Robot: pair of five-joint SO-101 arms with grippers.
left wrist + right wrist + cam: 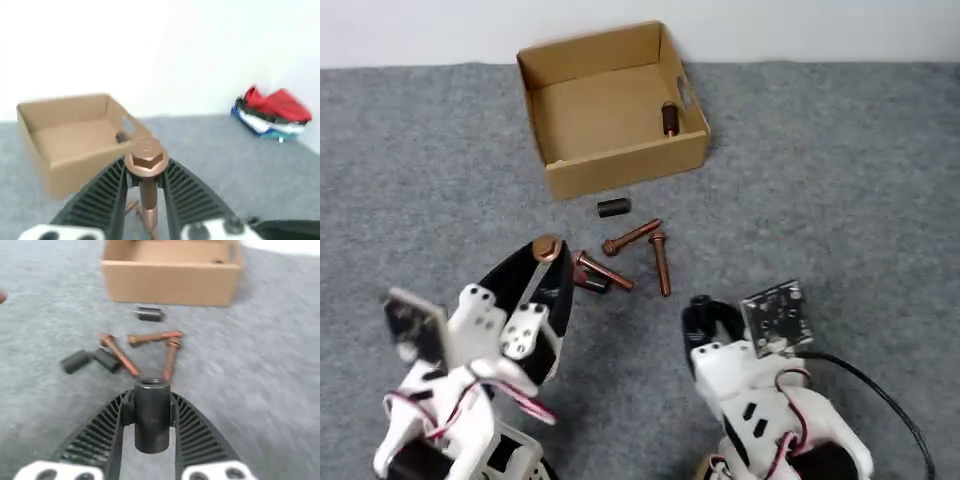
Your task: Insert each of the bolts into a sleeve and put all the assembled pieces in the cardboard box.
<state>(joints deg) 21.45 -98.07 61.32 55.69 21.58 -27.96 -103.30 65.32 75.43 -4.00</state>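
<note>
Left arm: the left gripper pinches a copper bolt just under its hex head. The shank hangs free below the jaws, I'd guess so the thread end can enter a sleeve.
Right arm: the right gripper has its jaws clamped on a black sleeve. The open end points up, probably so it can take that bolt.
Step in hand: joining the two, I reckon. In the high view the arms sit well apart.
Cardboard box: at the far side of the carpet. One finished piece lies inside, against the wall with the cut-out.
Loose bolts: three, fanned out on the carpet between the box and the grippers.
Loose sleeve: just in front of the box. Two more sleeves lie beside the bolts.
Left to do: most of it, by my count.
Watch for: the bolt tip meeting the bore off-centre.
</note>
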